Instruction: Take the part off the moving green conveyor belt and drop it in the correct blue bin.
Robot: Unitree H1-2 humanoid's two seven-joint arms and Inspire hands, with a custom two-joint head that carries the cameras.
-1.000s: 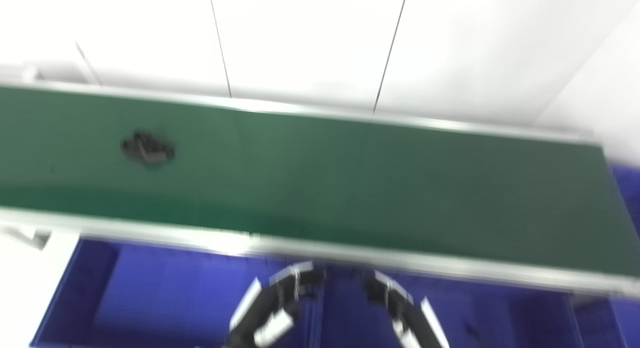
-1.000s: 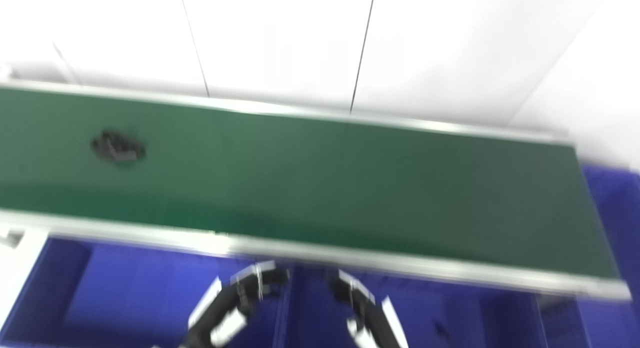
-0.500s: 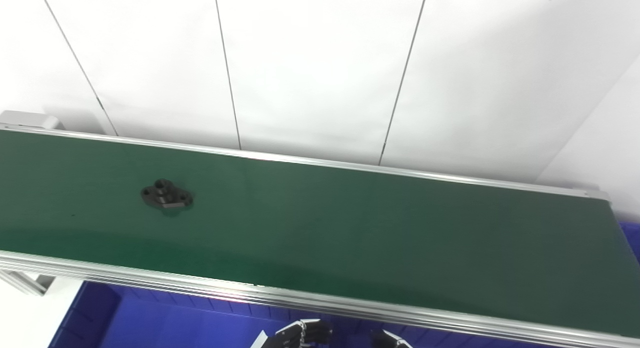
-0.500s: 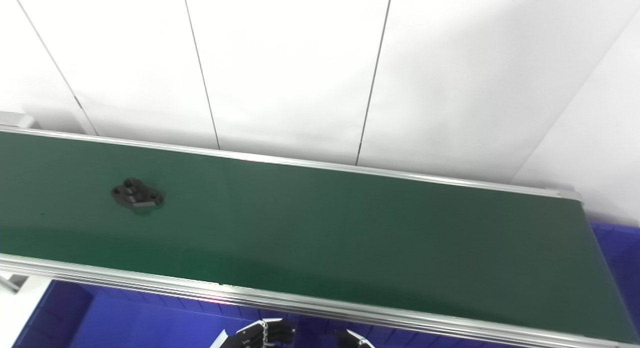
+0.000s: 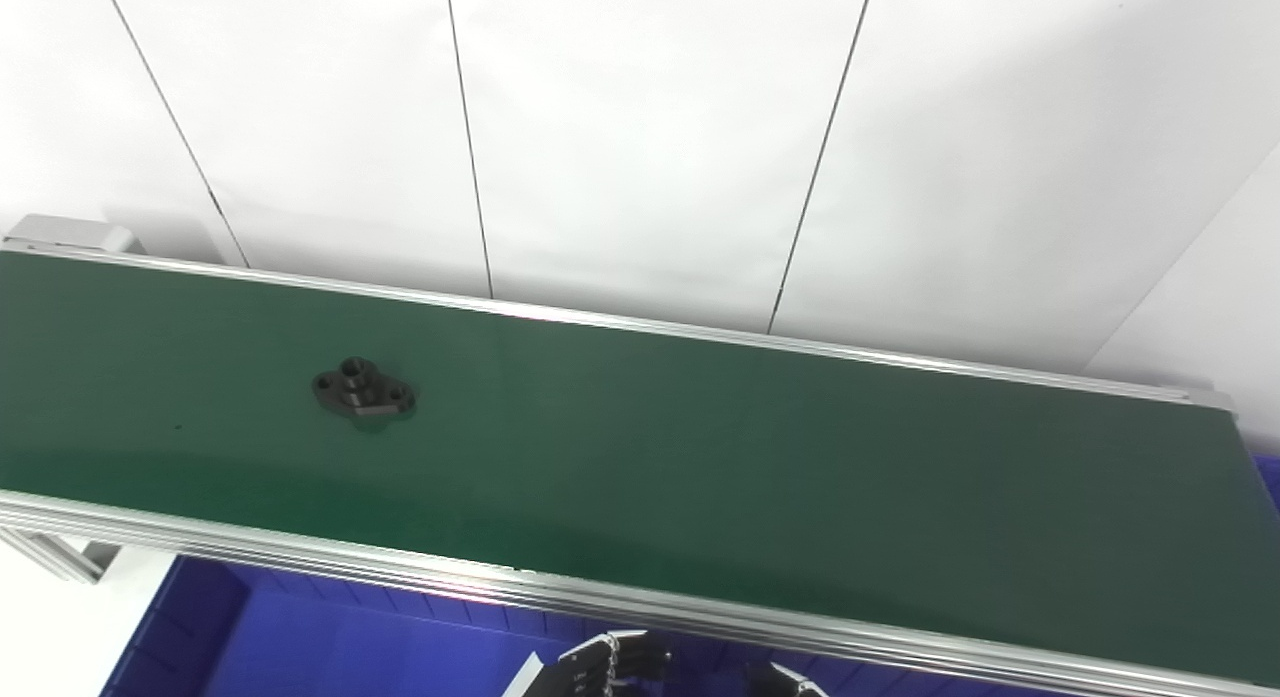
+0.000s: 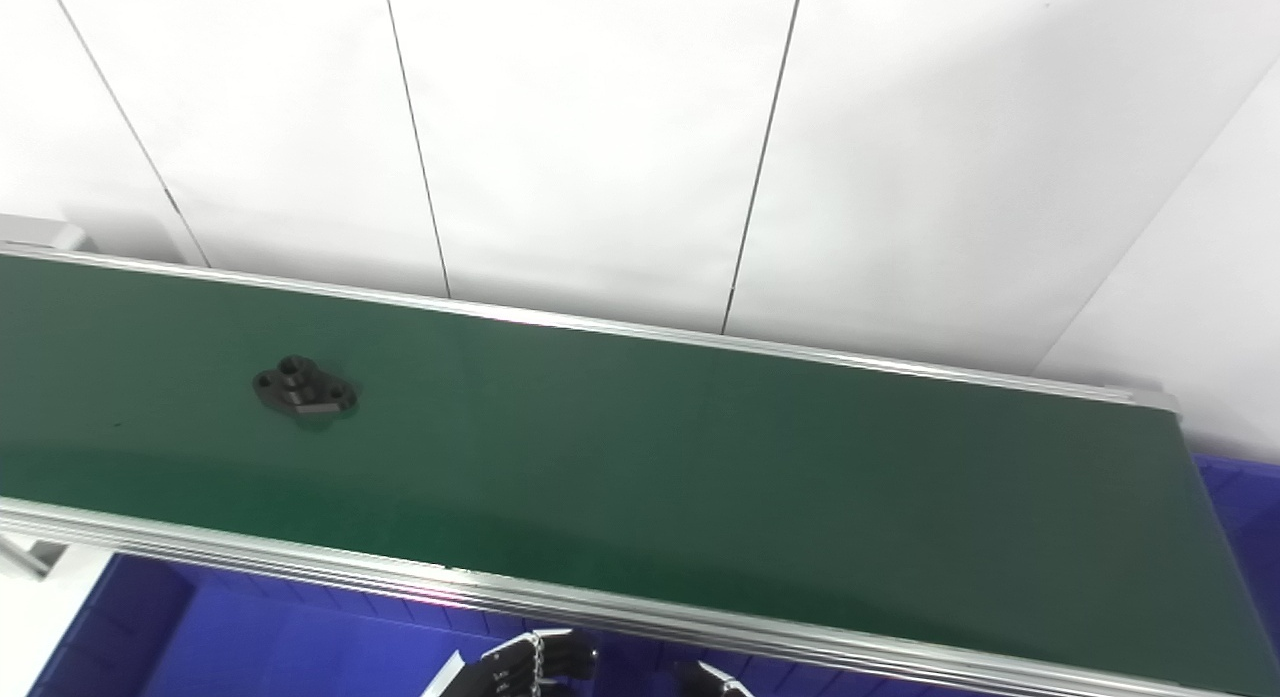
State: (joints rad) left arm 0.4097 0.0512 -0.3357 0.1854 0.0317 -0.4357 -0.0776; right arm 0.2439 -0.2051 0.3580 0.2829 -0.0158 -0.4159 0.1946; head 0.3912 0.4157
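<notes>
A small black flanged part (image 5: 363, 390) with holes lies on the green conveyor belt (image 5: 700, 447), toward its left end. Both hands sit low at the bottom edge, below the belt's near rail. Only the curled fingertips of my left hand (image 5: 605, 665) and the tip of my right hand (image 5: 785, 680) show. Neither hand touches the part or the belt. Whether they are open or shut is cut off by the picture's edge.
A blue bin (image 5: 330, 647) lies under the belt's near aluminium rail (image 5: 600, 602). Another blue bin (image 6: 1240, 497) peeks out past the belt's right end. A white panelled wall (image 5: 640, 127) stands behind the belt.
The camera tilted up, so the belt sits lower and the hands are mostly out of frame. The black part has drifted to the right along the belt.
</notes>
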